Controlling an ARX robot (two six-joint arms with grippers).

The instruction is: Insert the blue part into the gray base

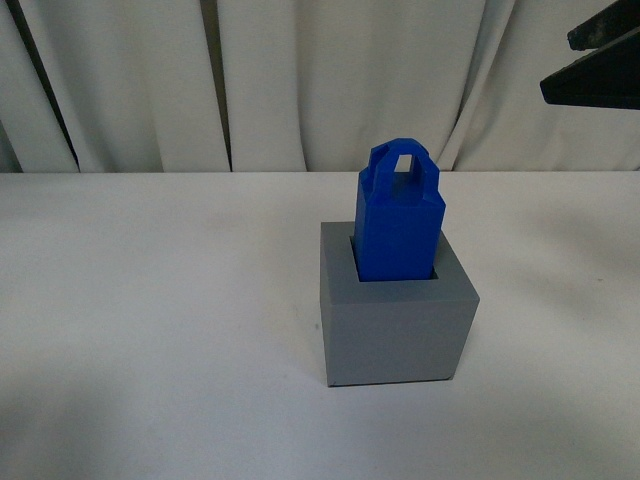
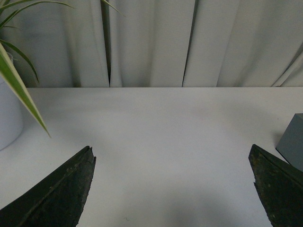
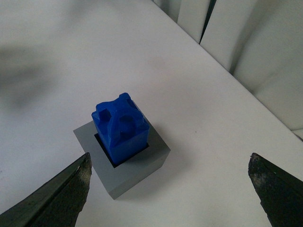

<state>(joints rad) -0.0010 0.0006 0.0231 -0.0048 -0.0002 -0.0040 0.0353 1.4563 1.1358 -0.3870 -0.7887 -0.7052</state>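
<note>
The blue part [image 1: 400, 215] stands upright in the square recess of the gray base [image 1: 398, 330], its loop handle on top and most of its body above the rim. From these views I cannot tell whether it has reached the bottom. The base sits on the white table [image 1: 150, 300], in front of the pale curtain [image 1: 300, 80]. The right gripper [image 1: 556, 64] hangs high at the right, fingers spread and holding nothing. Its wrist camera looks down on the block from above, so the part lies below it and toward the robot's left. The part's long axis is vertical, in line with the recess, so any finishing push would probably be straight down on the handle. The left gripper [image 2: 171, 147] is also spread wide and empty, low over bare table. Only a corner of the base shows at the edge of its view, so the right arm looks better placed.
</note>
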